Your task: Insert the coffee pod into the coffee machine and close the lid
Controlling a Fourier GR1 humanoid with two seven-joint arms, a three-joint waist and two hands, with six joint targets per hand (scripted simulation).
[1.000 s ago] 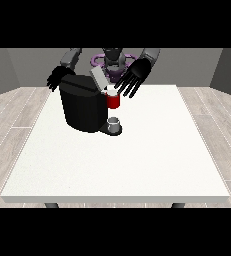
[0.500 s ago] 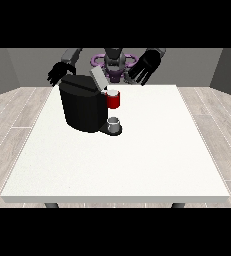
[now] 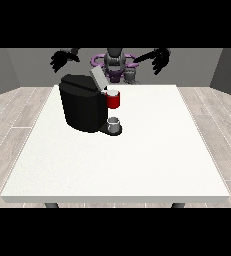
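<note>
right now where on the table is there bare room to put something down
Bare: the table right of the coffee machine out to the right edge, and the whole near half down to the front edge. Crowded: the far left, where the machine, its raised lid, red pod holder and grey cup cluster.

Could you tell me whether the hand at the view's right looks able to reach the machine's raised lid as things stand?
Probably yes: that hand is raised above and to the right of the lid, with nothing between them.

The white table [image 3: 137, 160] carries 1 black coffee machine [image 3: 82, 107], standing toward 10 o'clock from the table's middle, with a small grey cup [image 3: 115, 122] on its base.
</note>
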